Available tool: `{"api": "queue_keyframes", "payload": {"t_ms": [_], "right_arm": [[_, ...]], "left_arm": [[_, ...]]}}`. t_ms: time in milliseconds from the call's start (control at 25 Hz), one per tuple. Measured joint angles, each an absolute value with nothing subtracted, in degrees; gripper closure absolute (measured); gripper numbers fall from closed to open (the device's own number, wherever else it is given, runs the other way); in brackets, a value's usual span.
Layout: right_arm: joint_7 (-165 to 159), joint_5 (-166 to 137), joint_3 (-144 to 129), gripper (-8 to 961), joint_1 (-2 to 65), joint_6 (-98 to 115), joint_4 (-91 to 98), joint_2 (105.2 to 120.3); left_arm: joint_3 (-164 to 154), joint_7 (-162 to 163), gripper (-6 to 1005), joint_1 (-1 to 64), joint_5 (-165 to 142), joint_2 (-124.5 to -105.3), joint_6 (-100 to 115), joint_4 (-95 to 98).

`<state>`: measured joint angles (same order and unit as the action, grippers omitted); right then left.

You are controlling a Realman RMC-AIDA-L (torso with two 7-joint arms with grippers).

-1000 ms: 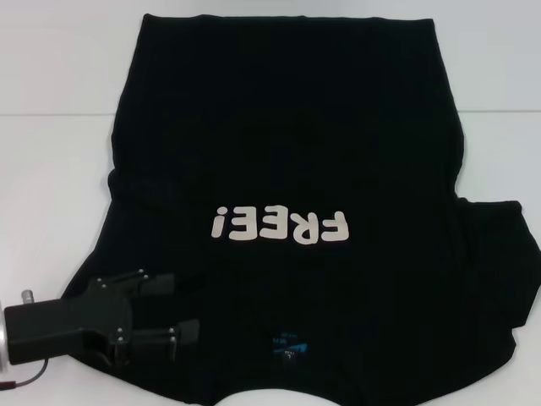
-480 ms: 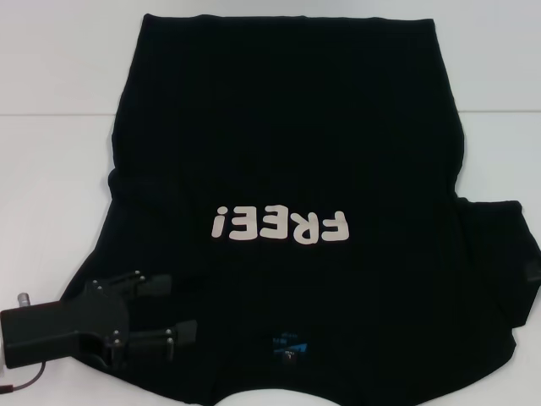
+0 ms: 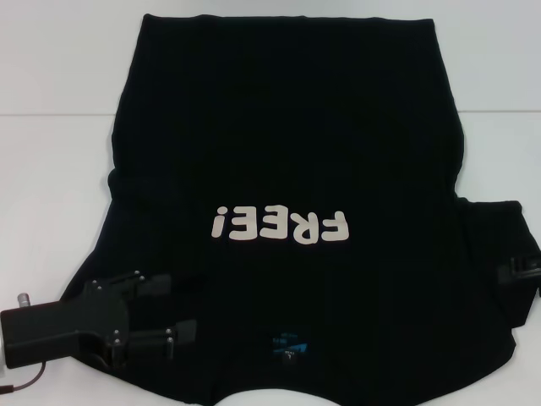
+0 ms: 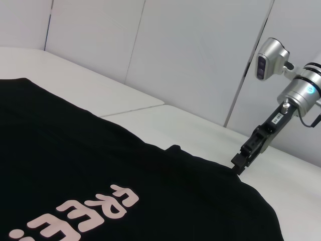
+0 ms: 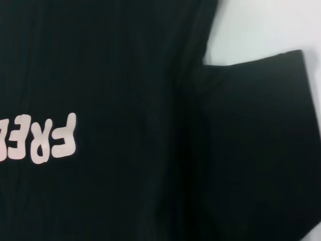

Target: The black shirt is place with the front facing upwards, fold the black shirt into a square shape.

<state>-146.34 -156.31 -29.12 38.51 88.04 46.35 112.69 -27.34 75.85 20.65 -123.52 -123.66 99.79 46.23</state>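
Big black cloth T-shirt (image 3: 287, 169) w/ "FREE!" lettering flat on white surface (image 3: 51, 169); left hand (image 3: 156, 313) spread open, empty, over the sleeve nearest it, prob. for a fold grab; right hand (image 3: 520, 272) at opposite sleeve, grip can't tell.

Off-white "FREE!" on shirt (image 3: 287, 169) front, upside down in head view. Small blue neck label (image 3: 289, 346) below it; print too small to read, perhaps a logo.

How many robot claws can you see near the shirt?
2. The left gripper sits open over the black shirt at its near left shoulder. The right gripper just shows at the right sleeve's edge, by the picture's border.
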Motion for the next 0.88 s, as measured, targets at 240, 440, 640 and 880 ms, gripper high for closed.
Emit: {"api": "queue_keyframes", "payload": {"t_ms": [240,440,640,880], "right_arm": [[-146.4,-156.0,-30.4,113,38.9,86.9,44.7,112.84],[-146.4,-156.0,-30.4,127,39.0,86.5,44.4,112.85],[-146.3,-156.0,-30.4,141,39.0,86.2,45.0,112.84],[-146.3,-156.3,-31.3,244,38.9,86.0,45.0,112.84]], "left_arm": [[-27.3,75.7,122,20.6,-123.5,-123.66,99.7,46.2],[-27.3,75.7,122,20.6,-123.5,-123.66,99.7,46.2],[-27.3,75.8,123,20.6,-123.5,-123.66,99.7,46.2],[-27.3,75.9,123,20.7,-123.4,-123.66,99.9,46.2]]}}
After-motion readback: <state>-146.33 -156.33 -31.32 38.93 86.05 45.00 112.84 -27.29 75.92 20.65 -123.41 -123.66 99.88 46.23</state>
